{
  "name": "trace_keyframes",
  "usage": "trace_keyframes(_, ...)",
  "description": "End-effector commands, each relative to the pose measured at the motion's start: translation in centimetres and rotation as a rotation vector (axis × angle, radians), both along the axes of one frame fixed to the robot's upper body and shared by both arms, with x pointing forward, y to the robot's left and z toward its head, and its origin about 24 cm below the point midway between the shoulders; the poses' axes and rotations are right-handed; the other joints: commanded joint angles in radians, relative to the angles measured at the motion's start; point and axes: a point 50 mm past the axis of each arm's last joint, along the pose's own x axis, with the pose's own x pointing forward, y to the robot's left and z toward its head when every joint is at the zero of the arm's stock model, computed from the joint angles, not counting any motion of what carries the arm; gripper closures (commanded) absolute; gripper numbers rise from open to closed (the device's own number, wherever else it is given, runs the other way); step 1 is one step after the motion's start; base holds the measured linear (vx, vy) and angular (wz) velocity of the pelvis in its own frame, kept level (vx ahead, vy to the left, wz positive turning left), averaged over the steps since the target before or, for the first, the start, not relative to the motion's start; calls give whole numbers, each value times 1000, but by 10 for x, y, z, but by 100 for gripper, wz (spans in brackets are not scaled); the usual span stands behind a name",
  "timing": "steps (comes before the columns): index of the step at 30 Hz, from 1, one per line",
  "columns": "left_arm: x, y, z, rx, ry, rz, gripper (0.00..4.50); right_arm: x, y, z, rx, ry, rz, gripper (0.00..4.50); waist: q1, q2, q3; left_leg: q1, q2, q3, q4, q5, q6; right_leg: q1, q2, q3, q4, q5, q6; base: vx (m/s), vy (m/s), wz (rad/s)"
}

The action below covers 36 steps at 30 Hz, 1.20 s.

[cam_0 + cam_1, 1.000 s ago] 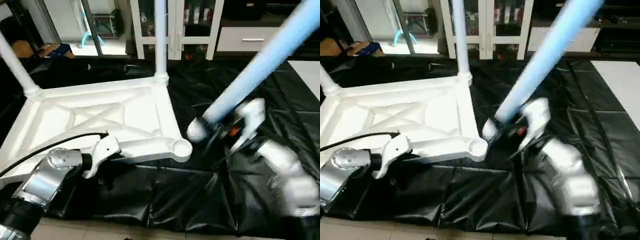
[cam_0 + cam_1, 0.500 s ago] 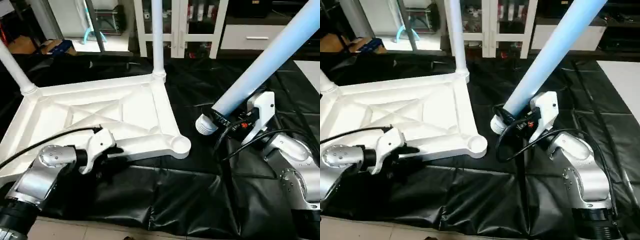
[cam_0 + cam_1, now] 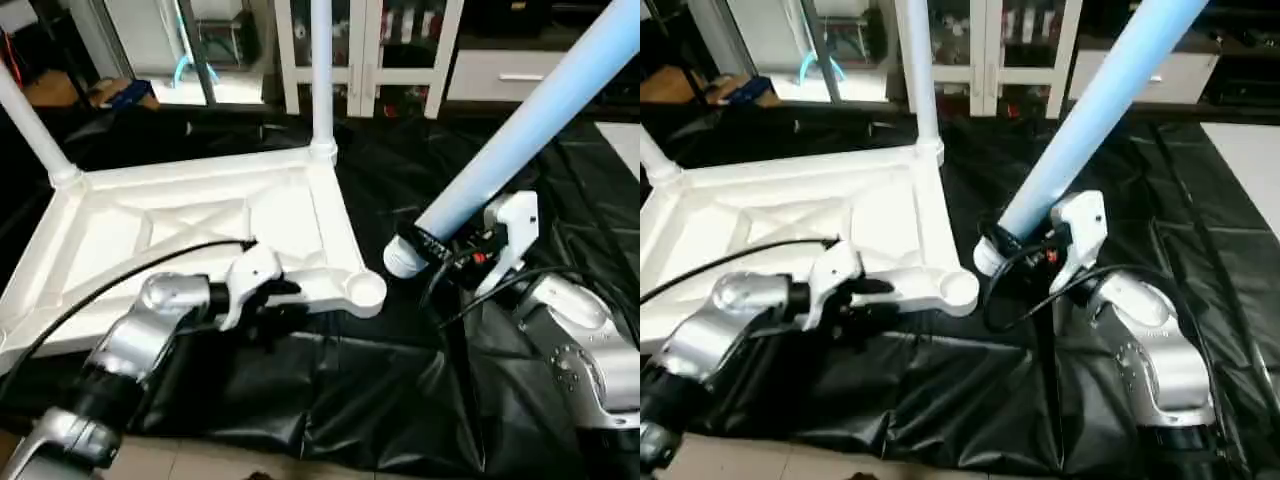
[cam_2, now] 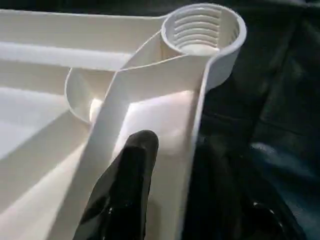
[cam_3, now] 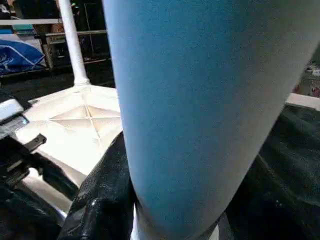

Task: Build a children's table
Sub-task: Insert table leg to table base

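Left eye view, top: the top (image 3: 200, 225) lies ribs-up on the black sheet (image 3: 380, 400), in front of me and to my left.
Left eye view, fitted legs: one leg (image 3: 322, 70) stands in the far corner by the cabinet (image 3: 370, 50); a second leg (image 3: 30, 120) stands in the far left corner.
Left eye view, my left gripper (image 3: 285, 293): I have it at the top's near edge, close to the empty socket (image 3: 365, 292). From here I cannot tell how wide the fingers stand.
Left eye view, my right gripper (image 3: 440, 250): I hold the third leg (image 3: 520, 130) near its lower end. The leg slants up and away to my right, and its ribbed end hangs just right of the empty socket, not in it.

Right eye view: same layout; the third leg's ribbed end (image 3: 988, 258) sits just beside the socket rim, apart from it.

Left wrist view, fingers: one black finger (image 4: 127, 195) lies inside the top's edge wall, the other outside against the sheet, so my jaws straddle the rim. I cannot tell whether they press on it.
Left wrist view, socket: its threaded hole (image 4: 202, 32) is open, beyond my fingertips.

Right wrist view, grip: my black fingers (image 5: 102, 195) are closed around the leg.
Right wrist view, background: the top and one standing leg (image 5: 70, 40) lie behind.
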Motion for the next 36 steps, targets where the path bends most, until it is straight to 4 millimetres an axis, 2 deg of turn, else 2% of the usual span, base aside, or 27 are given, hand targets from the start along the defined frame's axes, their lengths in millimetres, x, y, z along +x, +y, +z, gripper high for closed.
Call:
trace_keyframes(1, 3, -2, -6, 63, -14, -10, 266, -4, 5, 6, -1, -20, 32, 265, 4, -1, -87, 35, 20, -13, -47, 220, 137, 63, -21, 5, -21, 461, -279, 0, 0, 0)
trace_keyframes(3, 3, -2, -7, 74, -9, -16, 266, -5, 6, 6, 0, -18, 42, 265, 5, -1, -89, 34, 21, -14, -46, 224, 137, 64, -23, 6, -18, 478, -278, 0, 0, 0)
trace_keyframes(4, 3, -1, -8, 78, 0, -16, 266, -5, 7, 6, 0, -17, 48, 265, 5, 6, -89, 34, 22, -15, -47, 223, 135, 63, -25, 4, -17, 479, -280, 0, 0, 0)
trace_keyframes(6, 2, 4, -11, 100, 23, -19, 266, -6, 7, 5, -3, -16, 54, 265, 3, 2, -87, 34, 22, -14, -49, 206, 132, 63, -23, 5, -20, 463, -284, 0, 0, 0)
trace_keyframes(8, 0, 9, -12, 110, 40, -18, 266, -6, 7, 5, -4, -15, 55, 265, 4, 2, -86, 34, 23, -14, -50, 191, 129, 63, -25, 5, -21, 444, -286, 0, 0, 0)
trace_keyframes(10, 0, 15, -13, 111, 56, -8, 294, -6, 7, 5, -4, -14, 57, 265, 3, -6, -85, 34, 24, -13, -51, 182, 131, 63, -26, 6, -22, 426, -292, 0, 0, 0)
trace_keyframes(15, -2, 16, -15, 112, 67, -6, 305, -4, 9, 6, -6, -15, 74, 265, 5, -6, -86, 33, 24, -13, -49, 202, 144, 62, -25, 6, -20, 430, -295, 0, 0, 0)
trace_keyframes(16, -2, 16, -16, 115, 68, -6, 335, -4, 10, 6, -7, -15, 76, 265, 6, -7, -87, 33, 23, -13, -48, 216, 149, 61, -25, 6, -18, 442, -295, 0, 0, 0)
trace_keyframes(19, -5, 16, -18, 127, 78, -16, 346, -2, 10, 7, -6, -17, 81, 265, 6, -6, -86, 34, 24, -13, -48, 211, 151, 60, -26, 6, -19, 432, -294, 0, 0, 0)
trace_keyframes(22, -4, 16, -18, 125, 78, -16, 388, -1, 10, 7, -5, -18, 82, 265, 5, -7, -86, 34, 24, -13, -48, 212, 152, 60, -25, 5, -19, 424, -295, 0, 0, 0)
trace_keyframes(24, -4, 16, -18, 124, 77, -17, 385, -1, 10, 8, -3, -17, 83, 265, 5, -6, -86, 34, 24, -13, -48, 215, 155, 59, -26, 6, -20, 423, -295, 0, 0, 0)
trace_keyframes(25, -4, 13, -18, 121, 78, -23, 394, 0, 11, 7, 8, -6, 89, 265, 5, -5, -86, 34, 24, -13, -48, 216, 154, 59, -26, 6, -19, 422, -295, 0, 0, 0)
trace_keyframes(26, -4, 12, -19, 121, 80, -30, 425, 1, 12, 5, 20, 19, 96, 265, 3, 0, -87, 35, 24, -14, -48, 218, 153, 59, -25, 5, -19, 424, -296, 0, 0, 0)
trace_keyframes(27, -5, 11, -20, 123, 83, -38, 428, 1, 12, 1, 35, 52, 101, 265, 2, -1, -87, 36, 24, -13, -48, 218, 154, 58, -25, 4, -19, 426, -298, 0, 0, 0)
trace_keyframes(28, -7, 10, -21, 129, 85, -48, 428, 3, 12, -3, 43, 86, 104, 265, 2, 4, -88, 36, 24, -14, -47, 221, 155, 59, -26, 5, -19, 429, -300, 0, 0, 0)
trace_keyframes(31, -11, 7, -26, 147, 91, -72, 441, 8, 10, -14, 44, 165, 105, 265, -2, -2, -89, 34, 23, -13, -47, 232, 155, 61, -24, 4, -18, 447, -308, 0, 0, 0)
trace_keyframes(32, -14, 6, -28, 152, 94, -83, 441, 12, 10, -16, 51, 188, 111, 265, -3, -7, -89, 32, 22, -12, -47, 230, 160, 63, -27, 4, -18, 451, -313, 0, 0, 0)
trace_keyframes(33, -14, 6, -28, 152, 94, -83, 441, 12, 10, -16, 51, 188, 111, 265, -3, -6, -89, 32, 23, -11, -46, 230, 161, 62, -27, 5, -18, 449, -314, 0, 0, 0)
trace_keyframes(35, -18, 2, -30, 141, 109, -95, 441, 17, 14, -11, 112, 222, 169, 265, -3, -17, -88, 31, 22, -9, -47, 222, 168, 65, -26, 6, -19, 443, -315, 0, 0, 0)
trace_keyframes(36, -18, 1, -30, 140, 110, -96, 441, 17, 14, -10, 124, 227, 180, 265, -1, -12, -89, 30, 24, -10, -47, 225, 175, 64, -28, 6, -18, 440, -314, 0, 0, 0)
